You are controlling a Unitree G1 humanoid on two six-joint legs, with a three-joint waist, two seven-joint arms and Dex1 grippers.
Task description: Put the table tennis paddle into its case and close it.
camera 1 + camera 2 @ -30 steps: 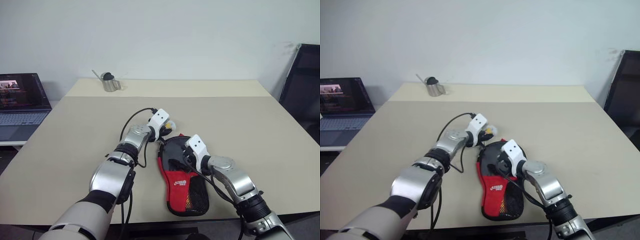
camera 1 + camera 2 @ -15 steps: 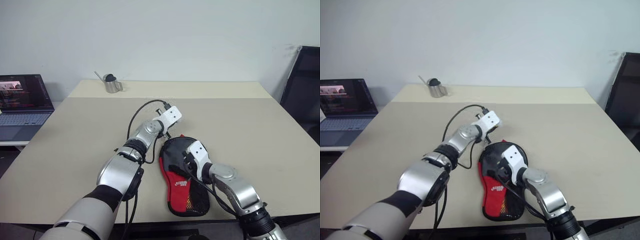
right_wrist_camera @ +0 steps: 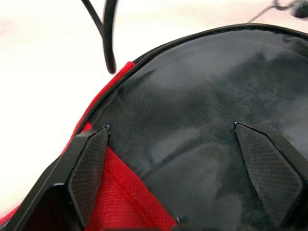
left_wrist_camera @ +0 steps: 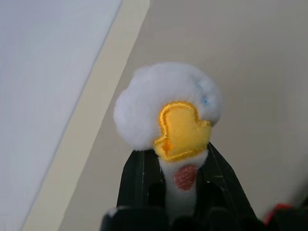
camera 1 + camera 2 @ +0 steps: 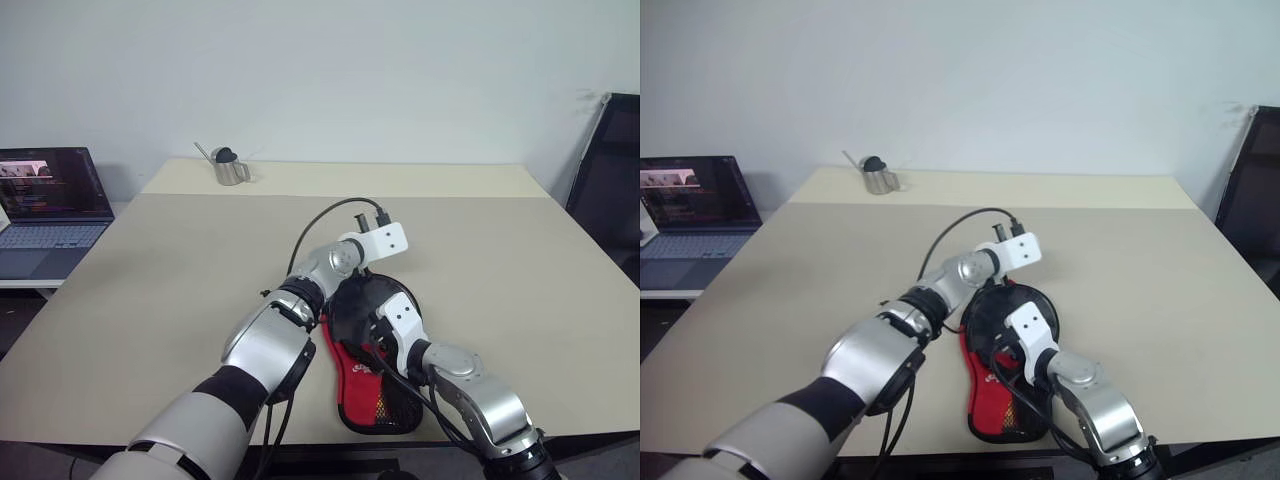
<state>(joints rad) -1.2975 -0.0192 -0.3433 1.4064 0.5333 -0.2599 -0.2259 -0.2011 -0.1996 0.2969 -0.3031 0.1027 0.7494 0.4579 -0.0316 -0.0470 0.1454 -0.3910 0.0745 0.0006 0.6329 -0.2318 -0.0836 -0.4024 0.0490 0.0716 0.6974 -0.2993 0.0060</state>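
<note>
The case (image 5: 372,372) lies on the table (image 5: 150,270), red with a black mesh pocket at its near end and a round black panel (image 3: 192,96) at its far end. The table tennis paddle is hidden. My left gripper (image 4: 175,151) is shut on a white plush charm (image 4: 168,101) with a yellow patch, and it hovers at the far right rim of the case (image 5: 1012,252). My right gripper (image 3: 169,127) is open, its two fingers (image 3: 89,168) spread wide just over the black panel, near the middle of the case (image 5: 378,325).
A small metal pitcher (image 5: 230,168) stands at the table's far left. An open laptop (image 5: 45,205) sits on a lower surface to the left. A black chair (image 5: 610,180) stands at the right. My left wrist's black cable (image 5: 320,215) arcs above the table.
My left gripper has swung to the right around the far end of the case, rolling as it went, with the plush charm still in it. My right gripper has drawn back slightly toward me.
</note>
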